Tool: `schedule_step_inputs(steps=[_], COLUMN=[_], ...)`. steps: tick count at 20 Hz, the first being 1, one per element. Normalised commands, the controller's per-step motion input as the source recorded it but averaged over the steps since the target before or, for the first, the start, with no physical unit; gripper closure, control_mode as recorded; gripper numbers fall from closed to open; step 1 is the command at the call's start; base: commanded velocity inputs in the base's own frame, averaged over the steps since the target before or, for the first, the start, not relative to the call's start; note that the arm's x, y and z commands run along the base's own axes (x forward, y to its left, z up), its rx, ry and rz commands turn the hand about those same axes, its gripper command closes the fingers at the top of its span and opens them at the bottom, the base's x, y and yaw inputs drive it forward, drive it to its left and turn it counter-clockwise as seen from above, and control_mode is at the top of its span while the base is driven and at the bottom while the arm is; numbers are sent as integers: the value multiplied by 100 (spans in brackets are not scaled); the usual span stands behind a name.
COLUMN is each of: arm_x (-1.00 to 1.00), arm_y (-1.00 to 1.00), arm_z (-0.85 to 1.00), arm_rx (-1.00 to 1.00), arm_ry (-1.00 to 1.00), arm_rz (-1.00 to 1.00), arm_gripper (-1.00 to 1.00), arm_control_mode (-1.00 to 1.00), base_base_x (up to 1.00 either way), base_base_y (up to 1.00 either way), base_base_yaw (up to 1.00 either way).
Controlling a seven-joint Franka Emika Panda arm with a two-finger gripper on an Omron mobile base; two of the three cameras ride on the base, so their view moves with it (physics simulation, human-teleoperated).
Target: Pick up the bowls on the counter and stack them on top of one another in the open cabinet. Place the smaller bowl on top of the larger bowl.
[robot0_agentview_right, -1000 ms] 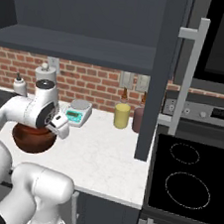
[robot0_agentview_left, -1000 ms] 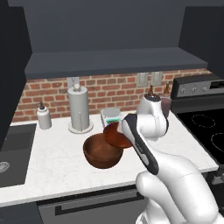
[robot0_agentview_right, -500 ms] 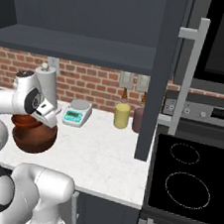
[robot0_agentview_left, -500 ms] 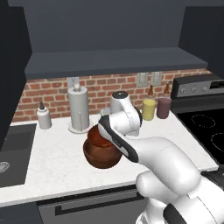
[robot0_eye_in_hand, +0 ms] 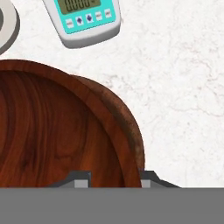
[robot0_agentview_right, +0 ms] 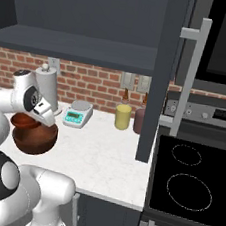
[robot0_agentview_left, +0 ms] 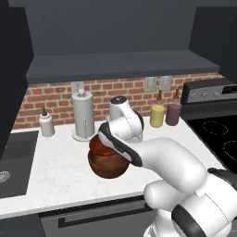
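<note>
hand (robot0_eye_in_hand: 113, 177) pinching rim of smaller bowl (robot0_eye_in_hand: 57, 131), one fingertip inside, one outside. it sits over larger bowl (robot0_agentview_left: 107, 162) on counter (robot0_agentview_left: 55, 171), contact unclear. scale (robot0_eye_in_hand: 85, 19) at 12 o'clock, top cut off. arm hides bowl's right side.

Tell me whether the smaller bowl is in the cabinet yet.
No. The smaller bowl is still held over the larger bowl on the counter.
</note>
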Motion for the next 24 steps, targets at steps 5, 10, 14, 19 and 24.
schedule_step_inputs(steps=[5, 10, 14, 19, 24], arm_x=[-23, -23, -2, 0, 1], arm_y=[0, 0, -8, -19, -7], arm_z=[-12, -14, -10, -4, -6], arm_rx=[0, 0, 0, 0, 0], arm_ry=[-8, -9, -2, 0, 1], arm_rz=[0, 0, 0, 0, 0], arm_gripper=[100, 100, 100, 100, 100], arm_control_mode=[-100, -100, -100, -100, -100], base_base_x=[0, 0, 0, 0, 0], base_base_y=[0, 0, 0, 0, 0], base_base_yaw=[0, 0, 0, 0, 0])
